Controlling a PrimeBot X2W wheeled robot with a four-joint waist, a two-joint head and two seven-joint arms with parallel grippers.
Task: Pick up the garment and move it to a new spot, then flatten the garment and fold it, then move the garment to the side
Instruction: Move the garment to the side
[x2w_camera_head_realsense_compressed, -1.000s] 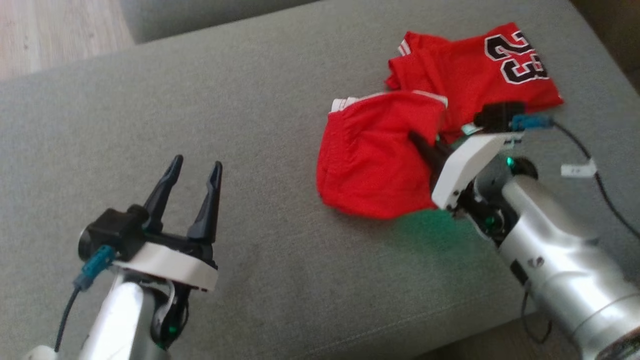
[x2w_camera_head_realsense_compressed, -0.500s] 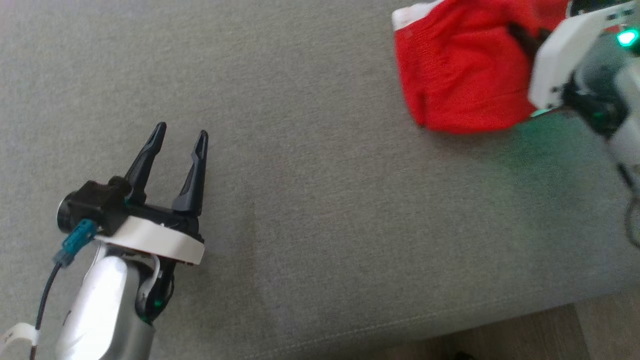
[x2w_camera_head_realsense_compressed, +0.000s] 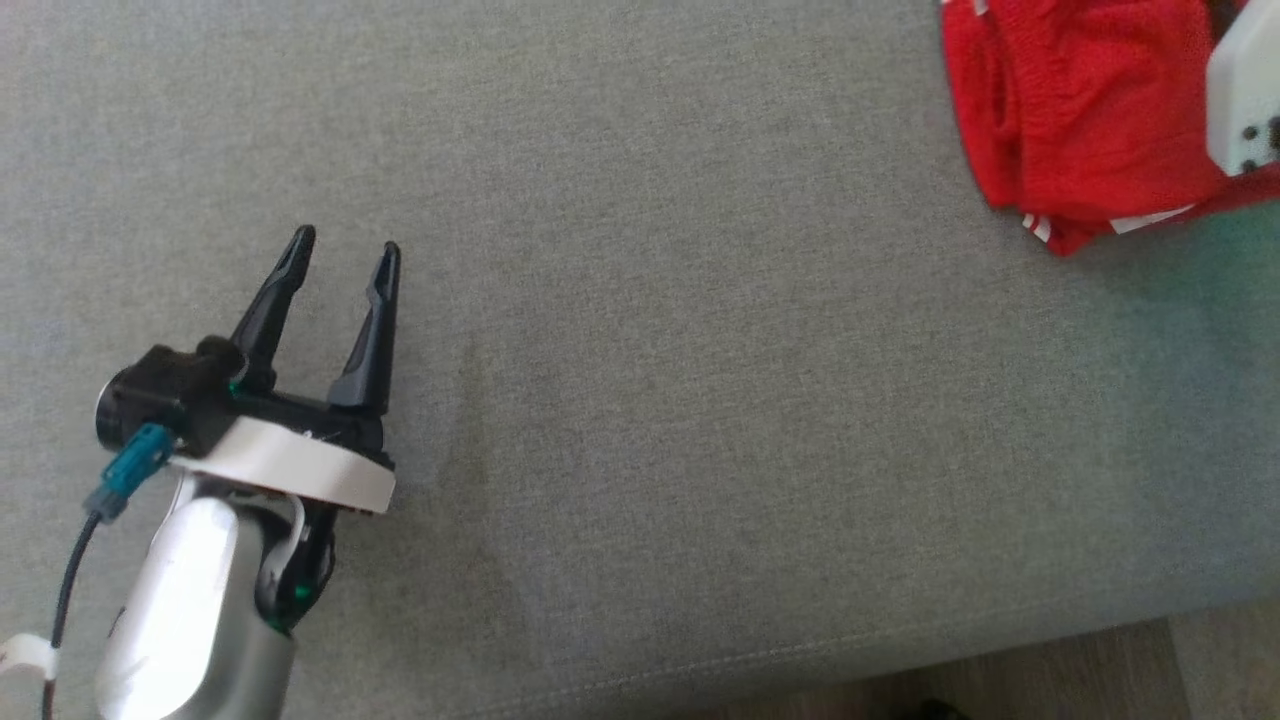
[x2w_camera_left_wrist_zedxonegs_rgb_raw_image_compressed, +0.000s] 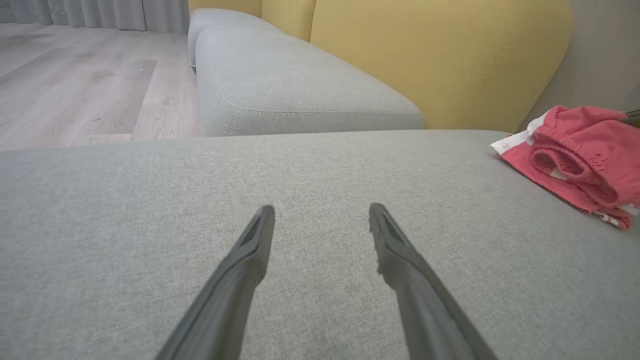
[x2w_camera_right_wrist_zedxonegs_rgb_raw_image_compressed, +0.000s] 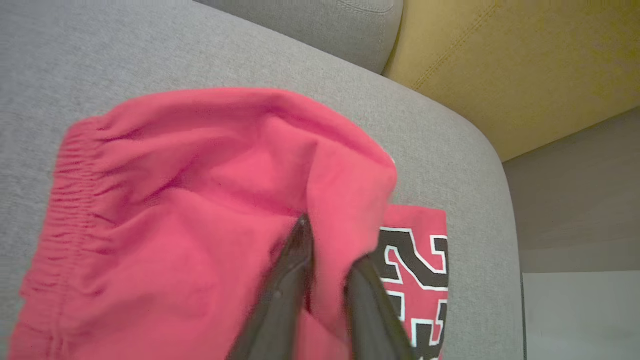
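**mk_07:** Right gripper (x2w_camera_right_wrist_zedxonegs_rgb_raw_image_compressed: 332, 240) q: its two fingers sit close together w/ a fold of the red shorts (x2w_camera_right_wrist_zedxonegs_rgb_raw_image_compressed: 175, 200) between them. Reads as a pinch on the cloth imo, tho the wrist view is blurry there. Left gripper (x2w_camera_head_realsense_compressed: 345, 243) is spread wide, holding nothing, hovering over the bare grey sofa seat (x2w_camera_head_realsense_compressed: 700, 420). How would you handle this step?

**tobi:** First, where the thing is. The shorts are bunched and doubled over at the right end of the seat, near its rounded corner, w/ the yellow backrest (x2w_camera_right_wrist_zedxonegs_rgb_raw_image_compressed: 525, 60) beyond. They're well apart from the left one. The waistband elastic (x2w_camera_right_wrist_zedxonegs_rgb_raw_image_compressed: 65, 200) shows at the left of the right wrist view, and the black number patch (x2w_camera_right_wrist_zedxonegs_rgb_raw_image_compressed: 415, 270) peeks out underneath. Looks like one of the move-it parts of the job, can't say which tbh.

**mk_07:** So, tips?

**tobi:** The grip is on one fold only, so the lower layers could trail or come undone. Go slow n low and let the pile slide along, don't yank. Watch that corner, bc cloth hanging over the edge could drag the rest down to the floor (x2w_camera_left_wrist_zedxonegs_rgb_raw_image_compressed: 75, 75). To set it down, rest the cloth on the seat first. Then spread the fingers fully and back out along their own line so nothing snags. The left one's fine out of the way.
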